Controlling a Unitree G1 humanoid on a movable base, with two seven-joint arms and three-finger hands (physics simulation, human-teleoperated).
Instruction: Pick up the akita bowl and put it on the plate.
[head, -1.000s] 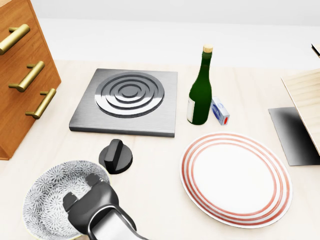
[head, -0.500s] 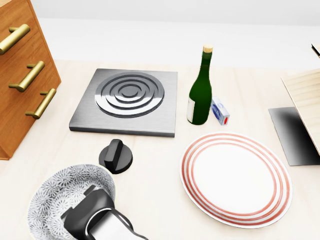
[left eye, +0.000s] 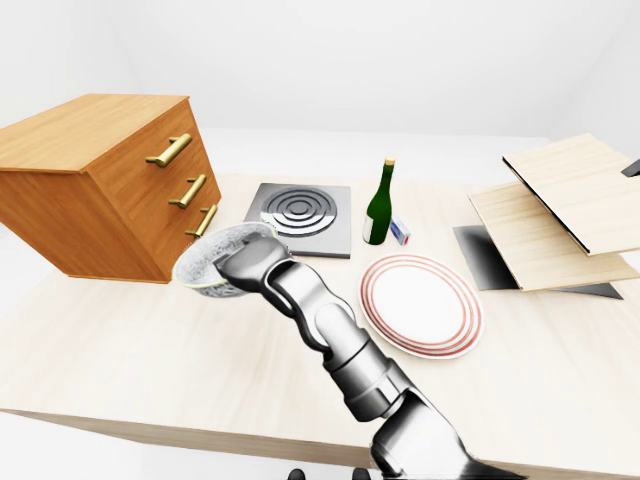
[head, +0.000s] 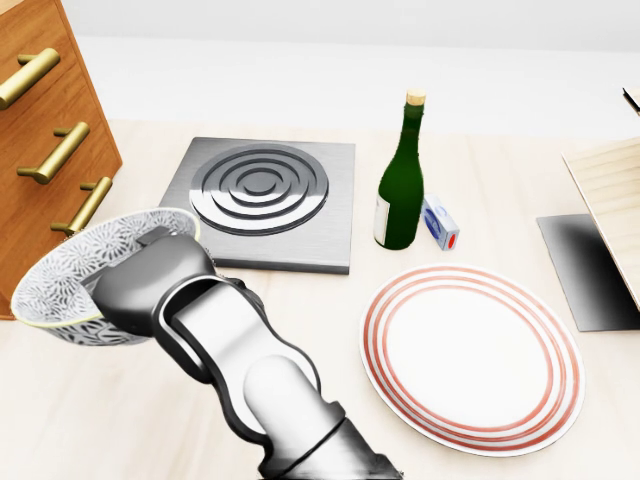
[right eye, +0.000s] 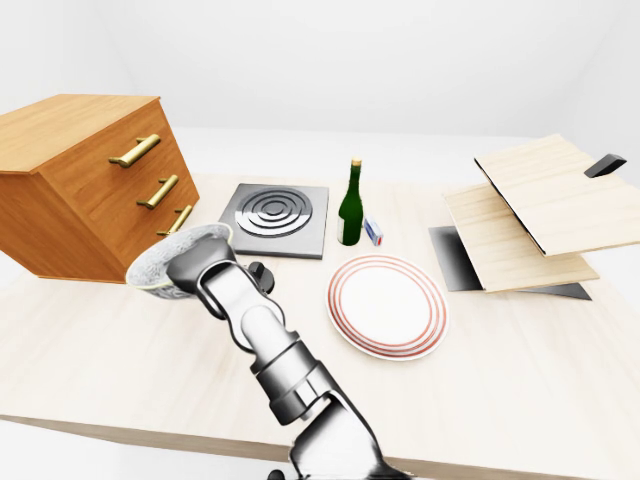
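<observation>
The akita bowl (head: 55, 285), white with a grey flower pattern, hangs tilted above the table at the left of the head view, just beside the drawer cabinet. My right hand (head: 150, 252) is shut on its rim on the right side, and the arm reaches in from the bottom of the view. The plate (head: 470, 355), white with red rings, lies flat and bare on the table at the lower right, well apart from the bowl. My left hand does not show in any view.
A metal stove plate (head: 255, 200) lies above the hand, with its black knob (right eye: 258, 272) close behind the arm. A green wine bottle (head: 400, 185) and a small box (head: 440, 222) stand just above the plate. Wooden boards (left eye: 560, 215) are at the right.
The bowl has left the table and risen up the head view, tilting, with the hand on its rim. The arm now hides the black knob in the head view.
</observation>
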